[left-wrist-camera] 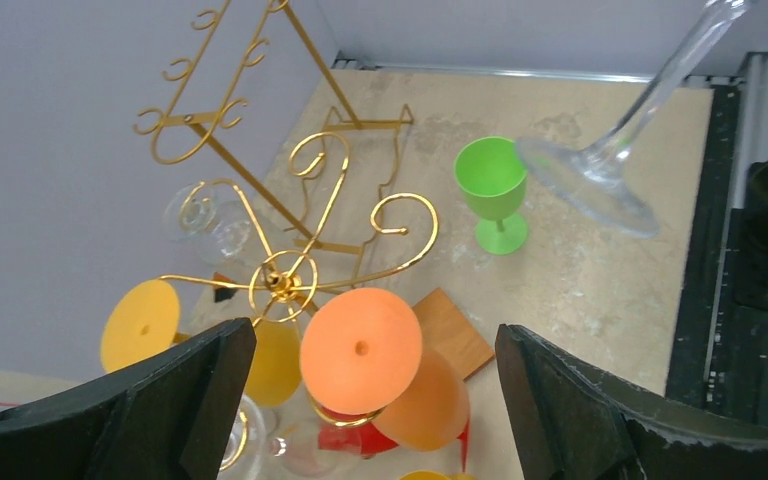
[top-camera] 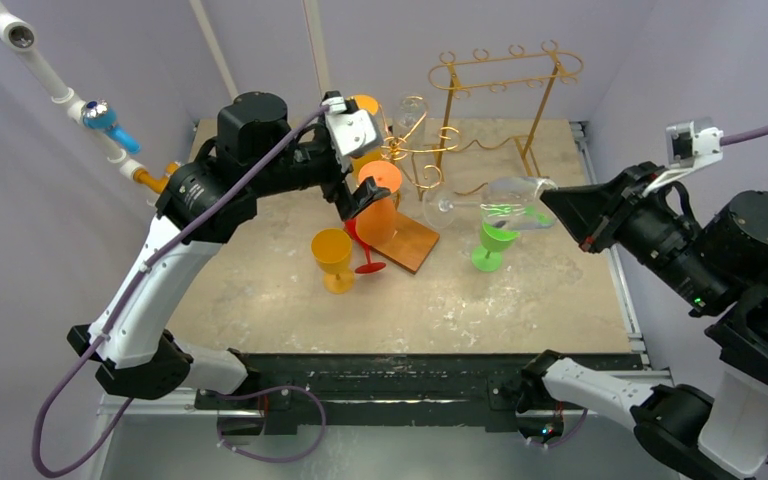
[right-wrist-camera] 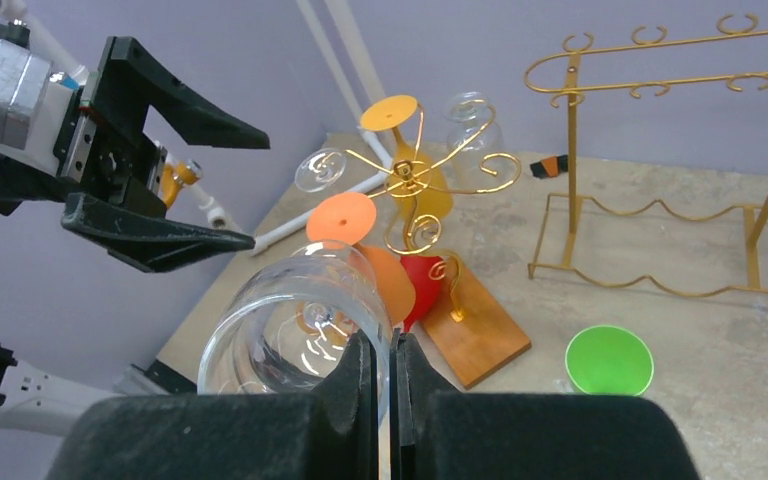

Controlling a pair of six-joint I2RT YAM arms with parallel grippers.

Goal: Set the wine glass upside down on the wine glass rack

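An orange wine glass (left-wrist-camera: 360, 350) hangs upside down from a hook of the gold spiral rack (left-wrist-camera: 282, 282), its round foot on top. My left gripper (top-camera: 360, 200) stands open near that foot, clear of it. A clear wine glass (top-camera: 505, 203) lies sideways in the air right of the rack (top-camera: 415, 150), foot pointing at it. My right gripper (right-wrist-camera: 392, 345) is shut on its rim (right-wrist-camera: 295, 330), one finger inside the bowl. A yellow glass (left-wrist-camera: 140, 325) and a clear one (left-wrist-camera: 200, 215) hang on other hooks.
The rack stands on a wooden base (top-camera: 410, 243). A red glass (top-camera: 365, 245) sits under the orange one. A yellow glass (top-camera: 333, 258) and a green glass (top-camera: 493, 243) stand upright on the table. A tall gold bar rack (top-camera: 505, 75) stands at the back.
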